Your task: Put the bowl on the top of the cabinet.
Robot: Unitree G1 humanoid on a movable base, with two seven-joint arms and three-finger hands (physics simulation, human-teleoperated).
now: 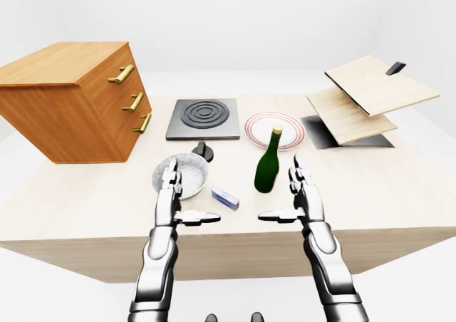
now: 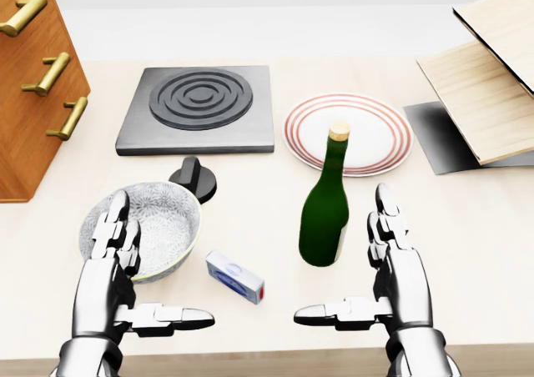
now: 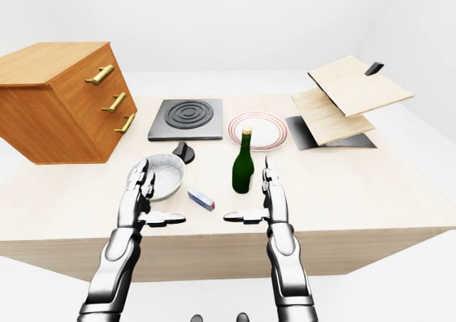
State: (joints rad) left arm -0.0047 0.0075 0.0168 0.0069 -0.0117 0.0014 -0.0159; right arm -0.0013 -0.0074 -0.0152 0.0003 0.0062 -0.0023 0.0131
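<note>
The grasp is not yet begun. The bowl [image 2: 148, 228] rests on the worktop [image 2: 467, 227] at lower left of the head view, the left robot hand [image 2: 125, 264] just beside it — the right robot hand [image 2: 392, 268] too is spread, both empty. Next the fingers must close on its rim, then lift it toward the cabinet [image 1: 71, 97] at upper left.

Worktop [image 1: 399, 194]: cabinet [image 1: 71, 101] at view left, 3 brass handles facing right. Bowl [image 1: 181, 174] left of view centre, w/ left hand [image 1: 172, 194] fingers spread, overlapping its near rim. Green bottle [image 1: 268, 162] upright between both hands; right hand [image 1: 303, 194] open just right of it. Hotplate [image 1: 204, 118] & plate [image 1: 274, 130] above; small blue box [image 1: 225, 198] beside bowl.
</note>
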